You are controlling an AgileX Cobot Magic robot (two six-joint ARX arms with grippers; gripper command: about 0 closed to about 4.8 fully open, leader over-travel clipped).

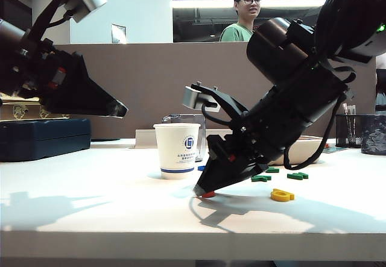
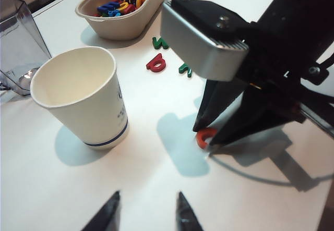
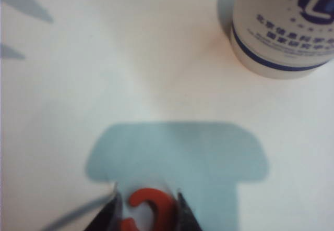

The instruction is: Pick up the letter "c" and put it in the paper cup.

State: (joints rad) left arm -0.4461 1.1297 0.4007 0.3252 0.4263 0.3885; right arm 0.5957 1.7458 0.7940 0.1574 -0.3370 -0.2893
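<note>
At the upper left of the exterior view the left gripper [image 1: 118,108] hangs well above the table [image 1: 90,207], its jaws partly open and holding nothing. It sits apart from the work, probably parked there so that the other arm has the space to itself. Its wrist view shows its two dark fingertips [image 2: 107,213] at the bottom edge with bare table between them.

Moving right, the paper cup [image 1: 177,150] stands upright and empty a little left of centre, mouth open to the top, so a small piece could be dropped straight in.

Just right of the cup, the right gripper [image 1: 204,192] slants down steeply until its tips meet the tabletop. The letter "c" [image 3: 150,208] lies flat between its fingers, one finger on each side and both close against the orange-red plastic. The jaws appear not fully closed, and whether they already pinch the letter cannot be told. The low angle suits a thin, flat piece that gives little edge to catch.

Further right lie green letters [image 1: 297,175] and a yellow letter [image 1: 281,195], loose and near the arm. Behind the arm sits a beige tray [image 1: 304,149] which, in the left wrist view, is full of coloured letters.

The table is plain white and sunlit, with hard shadows. A dark case [image 1: 45,137] rests at the left edge, a brown partition [image 1: 151,80] runs behind, and a man in green [image 1: 244,17] stands beyond it.
</note>
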